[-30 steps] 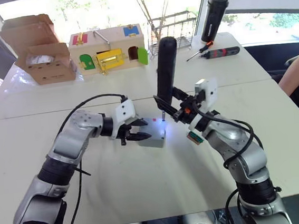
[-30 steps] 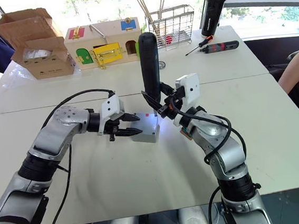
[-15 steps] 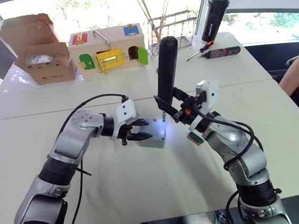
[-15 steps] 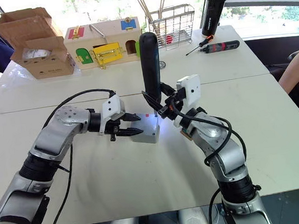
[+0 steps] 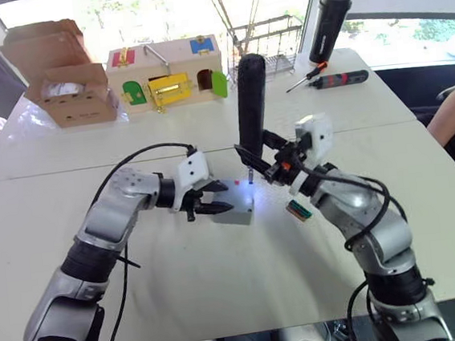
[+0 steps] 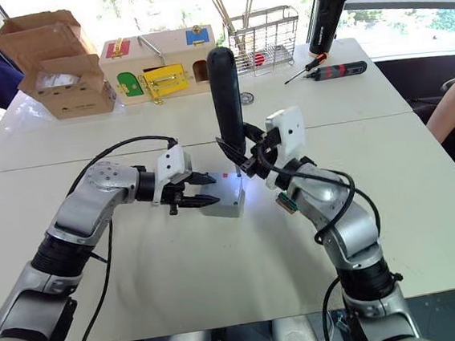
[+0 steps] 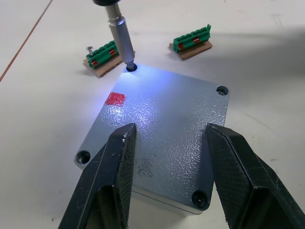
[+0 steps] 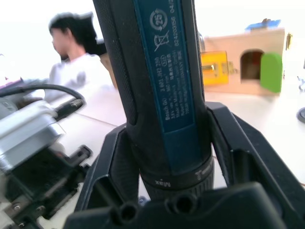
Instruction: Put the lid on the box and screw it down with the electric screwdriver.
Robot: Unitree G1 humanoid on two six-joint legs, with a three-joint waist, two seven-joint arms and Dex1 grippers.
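Left wrist view shows the left end effector point(image 7: 167, 181) spread open over the flat grey plastic lid point(image 7: 157, 138) while the right end effector point(image 5: 261, 163), clenched on the upright dark blue-black electric screwdriver point(image 5: 250, 108), seats its bit in a corner hole.

The lid point(image 7: 157, 138) covers the box point(image 5: 233, 217), hiding its inside. The electric screwdriver point(image 7: 119, 33) is cut off above its bit in the left wrist view, and whether a screw sits in the hole under it cannot be told.
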